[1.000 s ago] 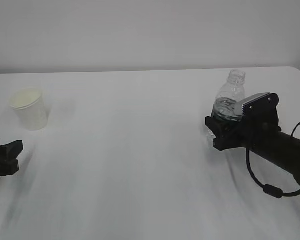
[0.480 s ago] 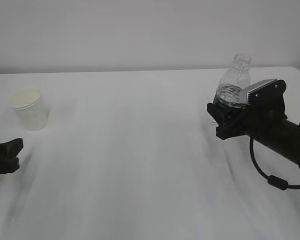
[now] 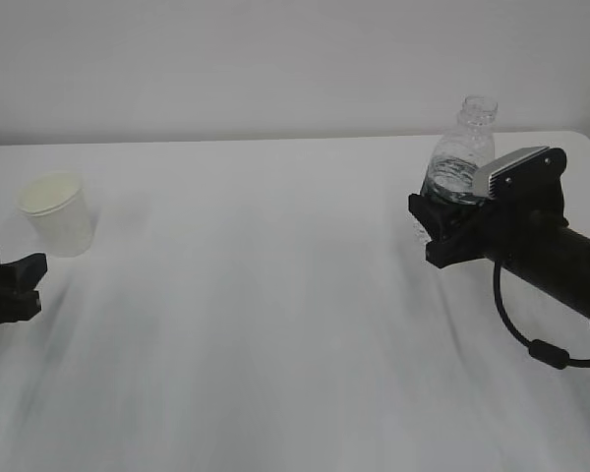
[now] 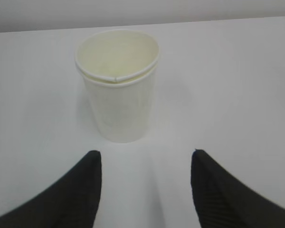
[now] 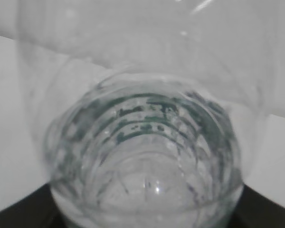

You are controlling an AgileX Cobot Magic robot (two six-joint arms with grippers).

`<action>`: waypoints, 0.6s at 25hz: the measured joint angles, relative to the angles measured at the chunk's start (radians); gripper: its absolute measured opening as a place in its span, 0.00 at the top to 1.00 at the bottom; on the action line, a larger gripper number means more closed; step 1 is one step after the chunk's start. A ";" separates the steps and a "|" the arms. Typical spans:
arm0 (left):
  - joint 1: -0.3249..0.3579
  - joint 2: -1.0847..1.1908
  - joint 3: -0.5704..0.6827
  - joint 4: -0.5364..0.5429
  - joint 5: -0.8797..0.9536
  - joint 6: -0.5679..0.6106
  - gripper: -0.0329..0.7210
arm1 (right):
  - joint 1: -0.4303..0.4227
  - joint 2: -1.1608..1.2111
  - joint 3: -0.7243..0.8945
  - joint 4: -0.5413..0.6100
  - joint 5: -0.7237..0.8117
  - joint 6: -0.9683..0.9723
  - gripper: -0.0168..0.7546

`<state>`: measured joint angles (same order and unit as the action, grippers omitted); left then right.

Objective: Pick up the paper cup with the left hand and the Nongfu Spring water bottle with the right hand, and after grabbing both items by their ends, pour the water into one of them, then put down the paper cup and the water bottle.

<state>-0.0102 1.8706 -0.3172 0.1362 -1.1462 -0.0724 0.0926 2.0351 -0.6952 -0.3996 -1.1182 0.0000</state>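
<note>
The off-white paper cup [image 3: 57, 213] stands upright at the far left of the table. In the left wrist view the paper cup [image 4: 118, 90] is just ahead of my left gripper [image 4: 145, 154], which is open with only bare table between its black fingers [image 4: 88, 180]. From outside, the left gripper [image 3: 15, 283] sits low, just in front of the cup and apart from it. My right gripper [image 3: 441, 234] is shut on the lower part of the clear Nongfu Spring water bottle [image 3: 462, 157], held upright with its uncapped neck on top. Up close the bottle [image 5: 147, 156] fills the right wrist view.
A white table [image 3: 275, 324] spreads between the two arms, with a plain pale wall [image 3: 275, 59] behind it. The right arm's black cable [image 3: 531, 344] loops down over the table at the right edge.
The right gripper has risen with the bottle in it. The left gripper has crept slightly toward the cup.
</note>
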 joint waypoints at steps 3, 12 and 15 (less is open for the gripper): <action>0.021 0.000 -0.002 0.000 0.000 0.000 0.38 | 0.000 0.000 0.000 0.000 0.000 0.000 0.41; 0.112 0.000 -0.060 0.123 0.000 0.000 0.36 | 0.000 0.000 0.000 -0.004 0.000 -0.005 0.41; 0.135 0.013 -0.092 0.167 0.000 -0.006 0.36 | 0.000 0.000 0.000 -0.019 0.000 -0.005 0.41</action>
<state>0.1247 1.8833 -0.4095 0.3031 -1.1462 -0.0785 0.0926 2.0351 -0.6952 -0.4186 -1.1182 -0.0053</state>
